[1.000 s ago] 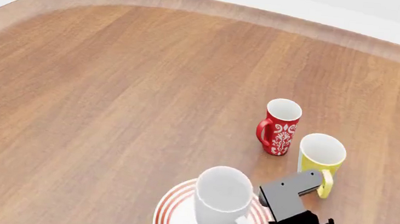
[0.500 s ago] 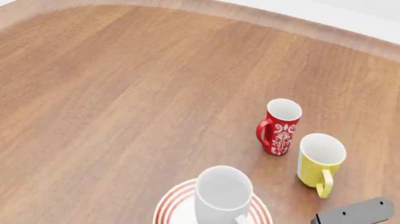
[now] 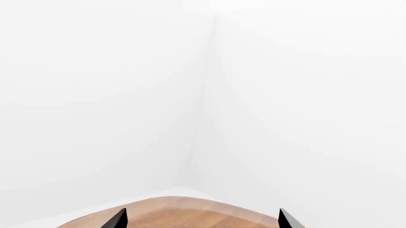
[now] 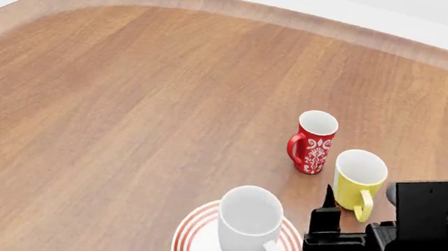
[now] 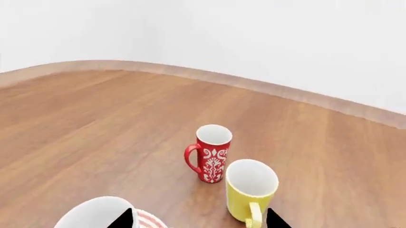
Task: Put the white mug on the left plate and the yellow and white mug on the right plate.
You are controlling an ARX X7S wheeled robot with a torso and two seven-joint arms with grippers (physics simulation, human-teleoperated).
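White mug (image 4: 248, 228) upright on the left plate (image 4: 188, 238), near edge of wood counter (image 4: 127, 104). Right gripper (image 5: 198, 219) just beside it w/ jaws wide apart, holding nothing. Yellow and white mug (image 4: 358, 177) on bare counter just beyond; red mug (image 4: 313, 141) behind that. Left gripper (image 3: 198, 219) jaws spread, empty.

Right gripper (image 4: 326, 218) swung round from the white mug's (image 4: 248, 228) handle, out toward four o'clock, now beside the yellow and white mug (image 4: 358, 178), fingers apart
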